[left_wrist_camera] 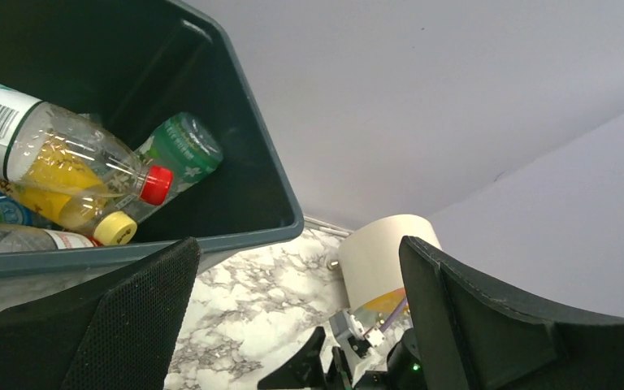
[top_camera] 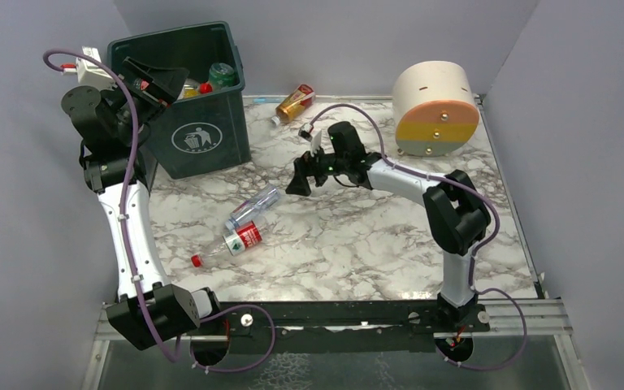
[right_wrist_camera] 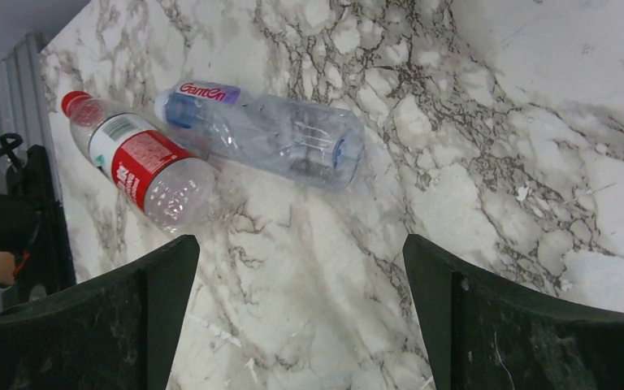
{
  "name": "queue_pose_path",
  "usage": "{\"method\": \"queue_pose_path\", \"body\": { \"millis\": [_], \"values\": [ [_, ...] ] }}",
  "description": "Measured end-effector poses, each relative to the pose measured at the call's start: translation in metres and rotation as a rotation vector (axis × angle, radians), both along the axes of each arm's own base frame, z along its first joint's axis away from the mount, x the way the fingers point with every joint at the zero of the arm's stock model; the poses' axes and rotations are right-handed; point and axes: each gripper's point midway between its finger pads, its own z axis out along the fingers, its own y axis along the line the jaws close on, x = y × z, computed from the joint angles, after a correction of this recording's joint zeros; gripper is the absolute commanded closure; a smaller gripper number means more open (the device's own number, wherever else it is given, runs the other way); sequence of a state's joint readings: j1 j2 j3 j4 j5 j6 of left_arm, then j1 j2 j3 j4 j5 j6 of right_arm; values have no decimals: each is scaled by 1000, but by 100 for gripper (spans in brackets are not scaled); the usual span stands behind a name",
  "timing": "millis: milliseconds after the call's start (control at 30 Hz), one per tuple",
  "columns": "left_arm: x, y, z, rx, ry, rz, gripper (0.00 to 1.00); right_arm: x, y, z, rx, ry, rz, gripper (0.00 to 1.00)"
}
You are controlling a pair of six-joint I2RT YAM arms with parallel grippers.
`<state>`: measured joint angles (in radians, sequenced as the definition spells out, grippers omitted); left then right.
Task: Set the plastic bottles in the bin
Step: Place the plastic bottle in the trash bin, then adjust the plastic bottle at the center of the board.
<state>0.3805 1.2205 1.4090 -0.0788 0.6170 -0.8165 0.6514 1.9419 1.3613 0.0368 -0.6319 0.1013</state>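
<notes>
The dark green bin [top_camera: 203, 134] stands at the back left and holds several bottles. My left gripper [top_camera: 166, 81] hangs over its left rim, open and empty. In the left wrist view [left_wrist_camera: 296, 317] the bin's wall [left_wrist_camera: 264, 183] holds a white-labelled bottle with a red cap [left_wrist_camera: 73, 166] and a green bottle [left_wrist_camera: 183, 146]. My right gripper [top_camera: 300, 180] is open and empty above mid-table. In the right wrist view [right_wrist_camera: 301, 309] a clear blue-labelled bottle [right_wrist_camera: 276, 138] and a red-labelled bottle [right_wrist_camera: 142, 162] lie ahead of the fingers. Both lie left of the gripper, the clear one [top_camera: 253, 205] and the red one [top_camera: 240, 240]. An amber bottle [top_camera: 295, 102] lies at the back.
A big cream cylinder [top_camera: 436, 110] with a yellow, pink and grey face stands at the back right. Grey walls close the table on three sides. A metal rail [top_camera: 333, 313] runs along the near edge.
</notes>
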Motion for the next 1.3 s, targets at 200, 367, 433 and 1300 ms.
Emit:
{"method": "queue_pose_path", "body": {
  "millis": [200, 367, 433, 1300],
  "values": [
    [0, 0, -7, -2, 22, 0, 1, 7, 13, -15, -28, -64, 38, 0],
    [-6, -2, -12, -3, 28, 0, 1, 11, 21, -18, -24, -117, 66, 0],
    [-11, -5, -13, -2, 26, -3, 1, 15, 25, -18, -16, -135, 69, 0],
    [-38, -24, -36, -14, 57, -70, 1, 1, 109, -46, 79, -276, 290, 0]
  ]
}}
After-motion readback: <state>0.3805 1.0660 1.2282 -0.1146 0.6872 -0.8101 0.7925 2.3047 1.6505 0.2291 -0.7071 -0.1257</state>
